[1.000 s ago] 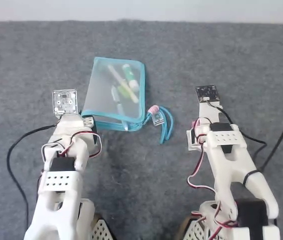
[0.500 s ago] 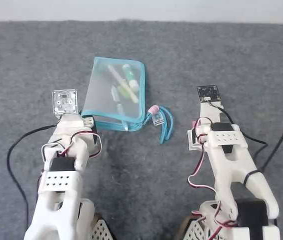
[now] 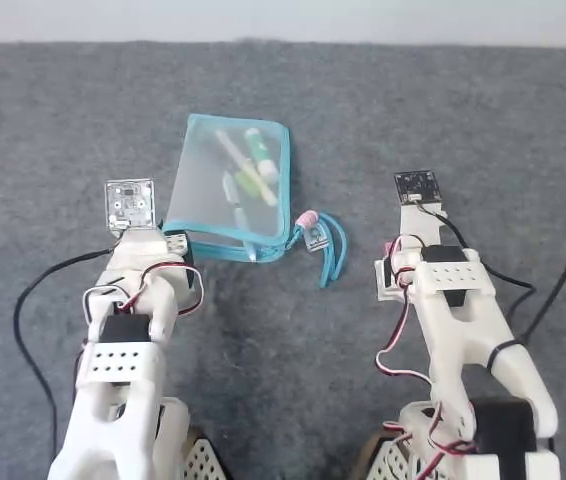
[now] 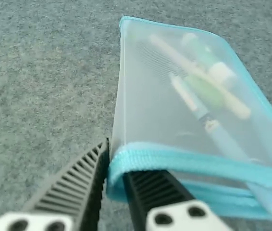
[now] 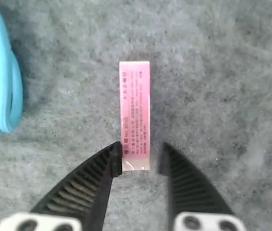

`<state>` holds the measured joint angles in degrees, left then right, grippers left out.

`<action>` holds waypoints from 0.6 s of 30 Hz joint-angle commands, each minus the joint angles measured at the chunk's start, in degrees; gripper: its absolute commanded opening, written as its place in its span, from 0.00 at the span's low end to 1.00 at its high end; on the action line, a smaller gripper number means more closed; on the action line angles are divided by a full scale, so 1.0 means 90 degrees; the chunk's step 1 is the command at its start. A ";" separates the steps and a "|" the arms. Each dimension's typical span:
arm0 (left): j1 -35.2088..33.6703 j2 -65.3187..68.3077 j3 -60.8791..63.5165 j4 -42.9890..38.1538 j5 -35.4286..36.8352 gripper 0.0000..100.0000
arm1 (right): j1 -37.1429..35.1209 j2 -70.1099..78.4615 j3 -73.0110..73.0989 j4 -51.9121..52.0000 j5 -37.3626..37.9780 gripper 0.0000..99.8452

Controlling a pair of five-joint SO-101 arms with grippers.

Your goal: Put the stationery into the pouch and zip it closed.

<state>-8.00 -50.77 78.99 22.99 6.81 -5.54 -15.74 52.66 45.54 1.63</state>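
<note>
Pouch (image 3: 231, 190) flat on table (image 3: 483, 130), 11 o'clock of table centre; pens (image 3: 248, 165) inside. Left tool (image 4: 115, 163) clamped on pouch corner at 7 o'clock, teal edge between fingers. Pink eraser (image 5: 135, 120) on table, 3 o'clock of pouch, well apart. Right tool (image 5: 142, 150) open, fingers astride eraser's near end. Teal strap (image 3: 331, 250) at 4 o'clock of pouch.

Frosted plastic pouch (image 3: 225, 195), rough grey carpet (image 3: 463, 120)
</note>
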 commanded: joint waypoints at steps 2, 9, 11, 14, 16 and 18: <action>0.0068 -0.0274 -0.0132 -0.0010 0.0020 0.01 | 0.0347 -0.0093 -0.0254 -0.0171 -0.0049 0.07; 0.0059 -0.0274 -0.0122 0.0010 0.0020 0.01 | 0.0484 -0.0171 -0.0234 -0.0161 -0.0098 0.14; 0.0059 -0.0274 -0.0122 0.0010 0.0020 0.01 | 0.0337 -0.0181 -0.0215 -0.0142 -0.0039 0.17; 0.0049 -0.0274 -0.0122 0.0010 0.0020 0.01 | 0.0151 -0.0220 -0.0098 -0.0210 0.0059 0.02; 0.0039 -0.0274 -0.0122 0.0010 0.0020 0.01 | 0.0259 -0.0181 -0.0107 -0.0210 0.0029 0.16; 0.0039 -0.0274 -0.0122 0.0010 0.0020 0.01 | 0.0298 -0.0220 -0.0117 -0.0151 -0.0049 0.25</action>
<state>-8.00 -50.77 78.99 22.99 6.81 -3.16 -15.74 52.66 45.19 1.63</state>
